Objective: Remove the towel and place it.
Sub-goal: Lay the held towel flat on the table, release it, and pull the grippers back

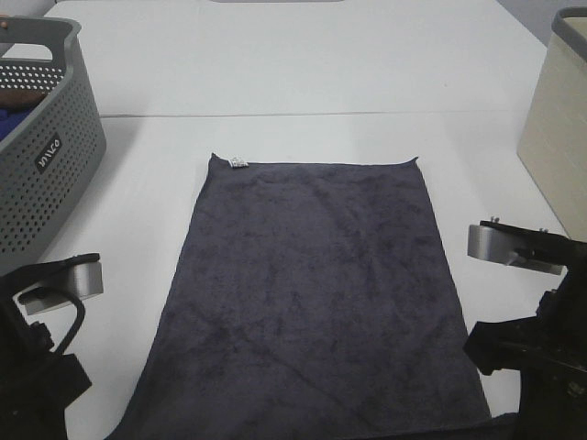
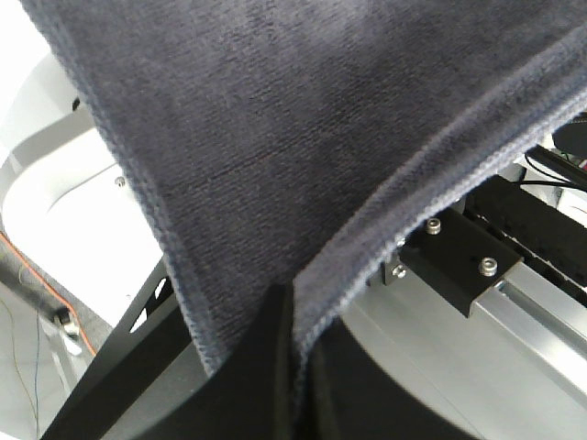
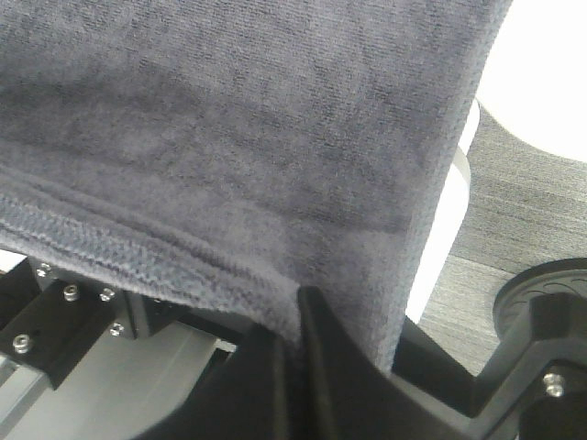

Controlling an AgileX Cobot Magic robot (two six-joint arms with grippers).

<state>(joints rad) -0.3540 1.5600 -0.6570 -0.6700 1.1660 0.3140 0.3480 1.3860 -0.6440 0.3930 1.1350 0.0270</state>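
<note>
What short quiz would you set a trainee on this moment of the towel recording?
1. True or false: the towel lies crumpled inside the grey basket.
2. The left pincer is: A) wide open, holding nothing; B) shut on the towel's edge; C) shut on nothing.
3. Fill in: in the high view, the tag sits at the towel's far ___ corner.
Key: 1 false, it lies spread flat on the table; 2 B; 3 left.
</note>
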